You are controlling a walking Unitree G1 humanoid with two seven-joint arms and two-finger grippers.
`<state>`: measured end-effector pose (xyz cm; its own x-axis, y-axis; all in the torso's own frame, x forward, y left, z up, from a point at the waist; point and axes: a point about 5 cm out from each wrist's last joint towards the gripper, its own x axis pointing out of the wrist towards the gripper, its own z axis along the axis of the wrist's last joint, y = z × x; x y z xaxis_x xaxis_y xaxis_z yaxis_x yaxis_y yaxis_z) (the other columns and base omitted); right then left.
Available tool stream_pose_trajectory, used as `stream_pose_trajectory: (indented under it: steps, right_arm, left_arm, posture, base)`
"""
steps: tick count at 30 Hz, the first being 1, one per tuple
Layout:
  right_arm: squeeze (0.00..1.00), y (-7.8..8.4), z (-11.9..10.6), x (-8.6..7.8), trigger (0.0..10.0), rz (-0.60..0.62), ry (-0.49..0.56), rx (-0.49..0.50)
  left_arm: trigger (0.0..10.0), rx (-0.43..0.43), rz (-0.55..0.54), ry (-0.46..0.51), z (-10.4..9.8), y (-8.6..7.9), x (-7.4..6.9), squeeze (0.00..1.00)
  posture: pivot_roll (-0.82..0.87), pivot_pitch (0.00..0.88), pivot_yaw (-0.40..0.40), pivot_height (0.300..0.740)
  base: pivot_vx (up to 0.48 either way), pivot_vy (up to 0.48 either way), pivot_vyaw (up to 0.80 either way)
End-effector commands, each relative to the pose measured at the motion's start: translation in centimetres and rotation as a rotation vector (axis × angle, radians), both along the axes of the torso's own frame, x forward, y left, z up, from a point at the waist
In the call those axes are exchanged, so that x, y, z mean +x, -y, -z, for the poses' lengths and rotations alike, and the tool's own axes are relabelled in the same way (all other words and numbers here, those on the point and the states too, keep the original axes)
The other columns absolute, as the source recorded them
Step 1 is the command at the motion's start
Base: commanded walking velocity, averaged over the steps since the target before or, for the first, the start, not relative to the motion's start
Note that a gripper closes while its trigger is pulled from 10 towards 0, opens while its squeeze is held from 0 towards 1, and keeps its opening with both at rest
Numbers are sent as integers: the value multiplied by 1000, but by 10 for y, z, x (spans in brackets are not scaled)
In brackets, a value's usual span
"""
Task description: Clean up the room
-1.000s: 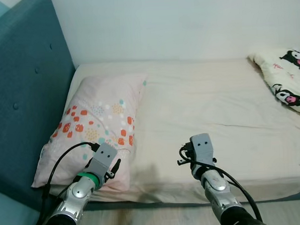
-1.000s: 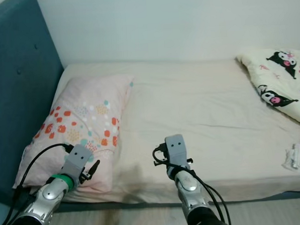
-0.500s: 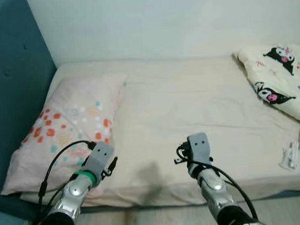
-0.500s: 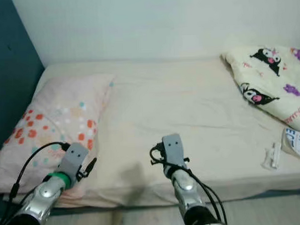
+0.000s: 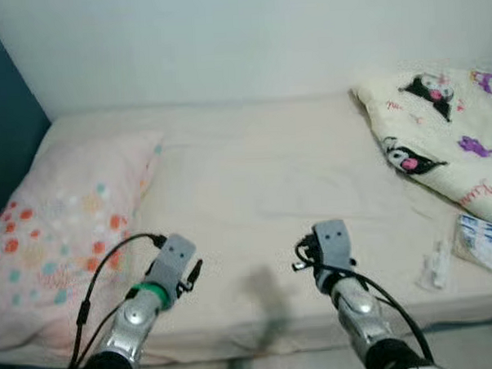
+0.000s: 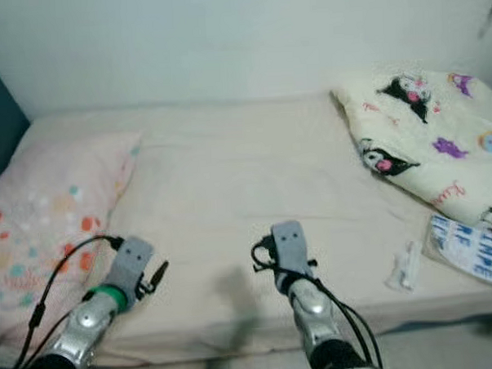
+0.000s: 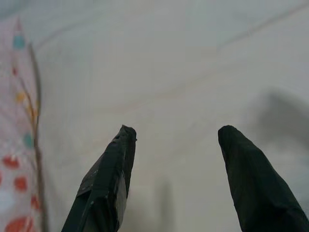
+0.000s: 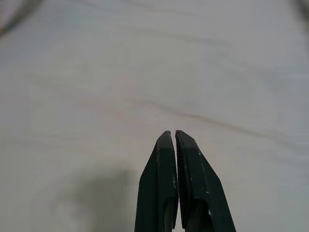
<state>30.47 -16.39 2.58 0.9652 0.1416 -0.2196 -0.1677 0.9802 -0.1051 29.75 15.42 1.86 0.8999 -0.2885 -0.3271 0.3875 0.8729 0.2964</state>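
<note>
Change: camera has swung right; headboard nearly out of view, blanket (image 5: 440, 135) more in view
Left gripper (image 7: 176, 137): spread over bed (image 5: 262, 184); beside pillow (image 5: 60, 225)
Right gripper (image 8: 174, 137): fingers pressed together, empty

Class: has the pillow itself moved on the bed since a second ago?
No. The pillow still lies at the bed's head end; the camera panned right.

Pillow (image 5: 60, 217): left side cut off by frame edge. Headboard (image 5: 7, 129): a dark sliver, mostly out of frame. Cartoon-print blanket (image 6: 432, 144): runs past right edge. Blue-and-white packet (image 6: 469, 252): print blurred, unreadable. Small clear item (image 6: 405, 266) beside it: too small to identify. Overall view soft with blur.
</note>
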Motion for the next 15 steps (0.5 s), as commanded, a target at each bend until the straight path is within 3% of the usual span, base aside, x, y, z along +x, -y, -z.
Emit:
stream_pose_trajectory:
  steps: [1,6,15]
  right_arm:
    - [0,-6,5,-3,10000,-13,-18,14]
    - [0,-6,4,-3,10000,-12,-16,14]
    - [0,-4,3,-2,10000,-10,-15,10]
  left_arm:
    - [10000,13,-16,-27,6,-7,-6,0]
    - [10000,4,-19,-27,6,-7,-6,0]
    - [10000,-35,-46,-50,7,-8,-5,0]
  posture:
    - [19,6,48,725]
    - [19,5,47,725]
    - [16,2,47,725]
  base:
    - [247,-289,0]
    - [201,-288,0]
    - [0,0,0]
